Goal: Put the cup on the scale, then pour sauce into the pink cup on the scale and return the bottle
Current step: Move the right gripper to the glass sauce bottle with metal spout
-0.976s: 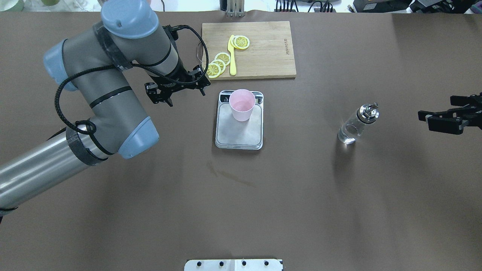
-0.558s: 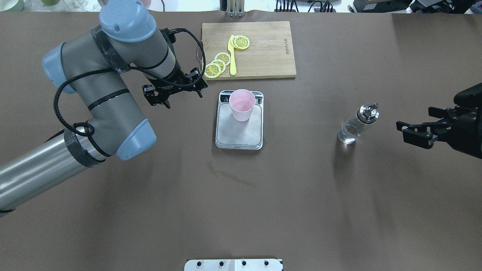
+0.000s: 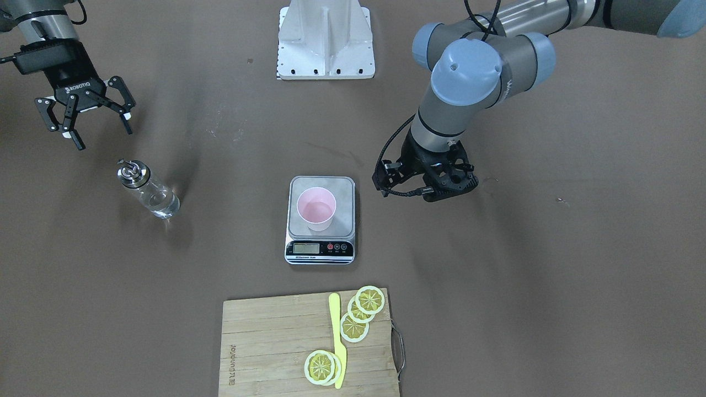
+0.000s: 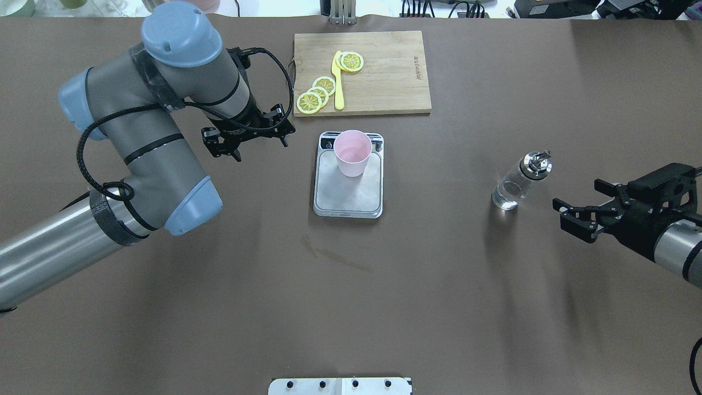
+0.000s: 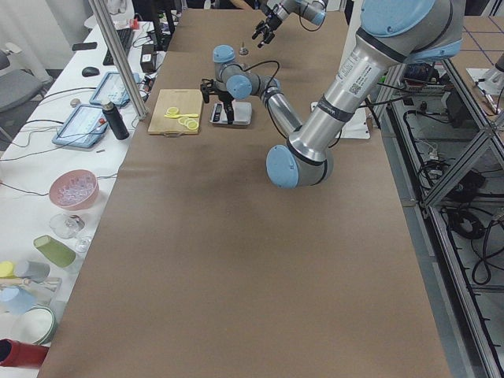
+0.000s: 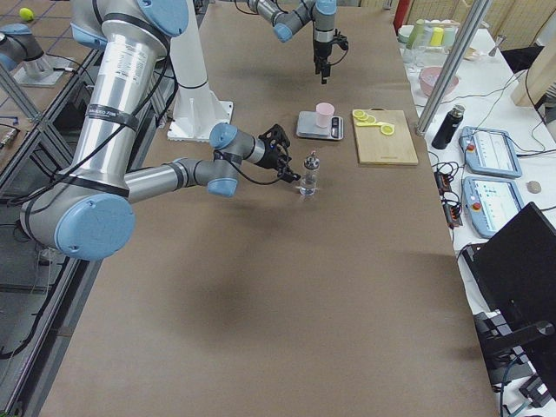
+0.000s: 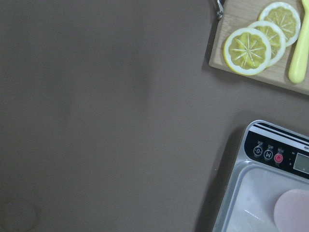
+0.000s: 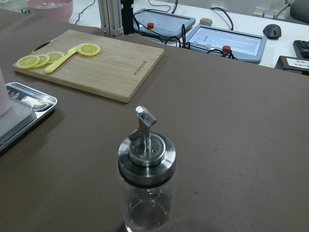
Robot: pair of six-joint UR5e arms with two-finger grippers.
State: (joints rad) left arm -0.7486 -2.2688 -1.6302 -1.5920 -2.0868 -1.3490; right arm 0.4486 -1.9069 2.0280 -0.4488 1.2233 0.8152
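Note:
The pale pink cup (image 4: 352, 152) stands upright on the silver-grey scale (image 4: 348, 196), near its display end; it also shows in the front view (image 3: 316, 208). The clear glass bottle (image 4: 518, 181) with its silver pourer cap stands alone on the table to the right, with clear sauce (image 4: 505, 196) in its lower part. My right gripper (image 4: 576, 207) is open and empty, a short way right of the bottle. The right wrist view shows the bottle (image 8: 146, 188) close ahead. My left gripper (image 4: 261, 151) is open and empty, left of the scale.
A wooden cutting board (image 4: 378, 71) with lemon slices (image 4: 315, 94) and a yellow knife (image 4: 338, 82) lies just beyond the scale. The robot's base plate (image 4: 340, 386) sits at the near table edge. Brown table surface surrounds the bottle.
My right gripper has moved left and nearer, closing much of the distance to the bottle. My left gripper has drifted left, away from the scale. Cup and bottle have not moved.

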